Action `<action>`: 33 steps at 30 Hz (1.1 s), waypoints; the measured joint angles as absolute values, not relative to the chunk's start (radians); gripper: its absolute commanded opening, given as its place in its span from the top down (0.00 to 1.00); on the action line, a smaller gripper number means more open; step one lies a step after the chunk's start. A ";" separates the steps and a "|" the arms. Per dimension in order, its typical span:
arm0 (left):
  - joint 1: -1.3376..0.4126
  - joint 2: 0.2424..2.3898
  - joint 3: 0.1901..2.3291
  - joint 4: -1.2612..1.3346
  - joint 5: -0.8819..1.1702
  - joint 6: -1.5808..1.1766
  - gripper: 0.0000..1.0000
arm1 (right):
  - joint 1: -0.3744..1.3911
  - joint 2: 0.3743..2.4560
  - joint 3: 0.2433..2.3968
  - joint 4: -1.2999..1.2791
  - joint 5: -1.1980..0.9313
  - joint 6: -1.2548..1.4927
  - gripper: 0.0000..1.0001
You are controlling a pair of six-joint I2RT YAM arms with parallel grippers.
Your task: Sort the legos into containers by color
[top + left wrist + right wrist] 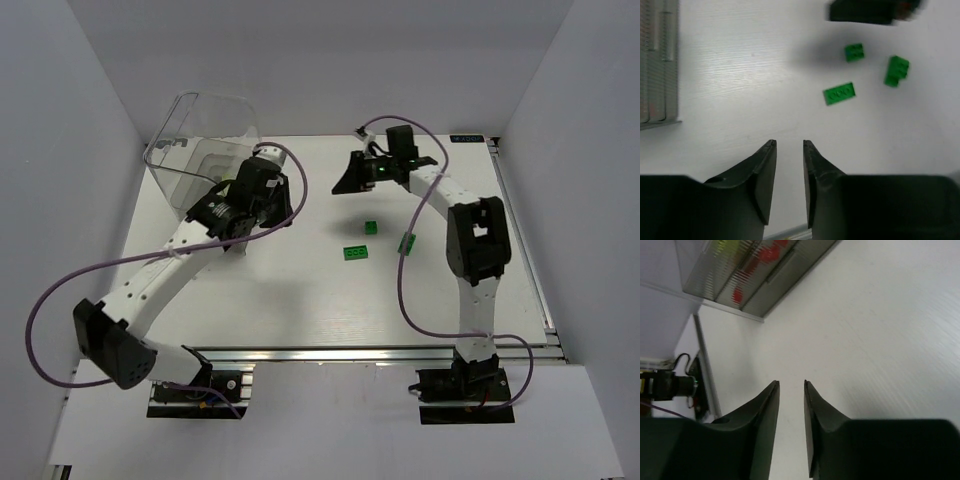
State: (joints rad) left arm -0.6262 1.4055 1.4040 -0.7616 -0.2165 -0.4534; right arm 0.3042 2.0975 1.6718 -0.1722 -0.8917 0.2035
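Note:
Three dark green legos lie on the white table: a small one (371, 228), a flat one (355, 253) and one by the right arm's cable (408, 245). The left wrist view shows them too: small (854, 52), flat (839, 93), third (896, 70). The clear bin (200, 150) stands at the back left. Through its wall (755, 270) I see blurred red legos (770, 252) and a yellow-green one (722, 247). My left gripper (288, 213) is beside the bin, narrowly open and empty (789, 144). My right gripper (346, 184) hovers behind the green legos, narrowly open and empty (791, 384).
White walls enclose the table on the left, back and right. A metal rail (380, 350) runs along the front edge. Purple cables (405, 290) loop off both arms. The bin's ribbed edge (660, 60) shows at the left of the left wrist view.

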 measured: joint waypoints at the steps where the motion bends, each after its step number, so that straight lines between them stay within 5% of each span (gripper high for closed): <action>1: -0.627 1.374 1.388 -0.751 -0.181 -0.454 0.48 | 0.329 2.130 1.702 -0.165 -0.900 0.226 0.62; 4: -0.628 1.299 1.369 -0.743 -0.100 -0.472 0.33 | 0.407 2.222 1.766 -0.106 -0.927 0.310 0.50; 7: -0.630 1.238 1.370 -0.745 -0.070 -0.496 0.30 | 0.483 2.303 1.798 -0.010 -0.948 0.426 0.47; 18: -0.630 1.116 1.402 -0.837 -0.105 -0.574 0.29 | 0.631 2.532 1.945 0.297 -0.897 0.836 0.57; 33: -0.630 1.112 1.439 -0.891 -0.142 -0.611 0.29 | 0.673 2.661 2.101 0.336 -0.744 0.935 0.60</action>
State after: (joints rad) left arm -0.6304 1.1122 1.4391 -0.8906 -0.1421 -0.6106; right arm 0.6727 2.6610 2.1014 0.3355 -0.7437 0.9348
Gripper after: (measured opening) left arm 0.715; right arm 0.405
